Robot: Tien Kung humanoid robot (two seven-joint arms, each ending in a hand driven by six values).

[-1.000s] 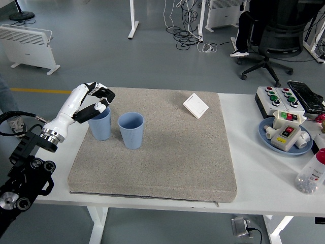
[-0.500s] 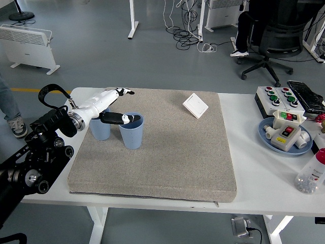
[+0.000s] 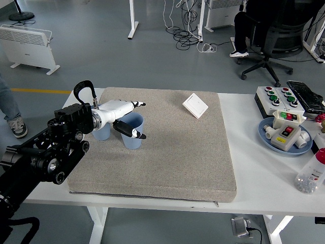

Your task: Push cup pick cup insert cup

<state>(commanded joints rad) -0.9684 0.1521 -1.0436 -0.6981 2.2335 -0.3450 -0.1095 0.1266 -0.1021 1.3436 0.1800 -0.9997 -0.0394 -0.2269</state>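
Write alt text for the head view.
The robot's left hand reaches over two blue cups on a grey mat, fingers spread around the right cup, with the left cup mostly hidden behind the wrist. A white square plate lies at the mat's far side.

Mat (image 3: 167, 152): on the table (image 3: 254, 168), filling its left and middle.
Cups: two on the mat's left part, side by side; right cup (image 3: 133, 136), left cup (image 3: 101, 133) behind my arm.
My left hand (image 3: 124, 118): over the right cup.
Switch plate (image 3: 195, 105): mat's far side.
Plate (image 3: 284, 137): table's right, off the mat.
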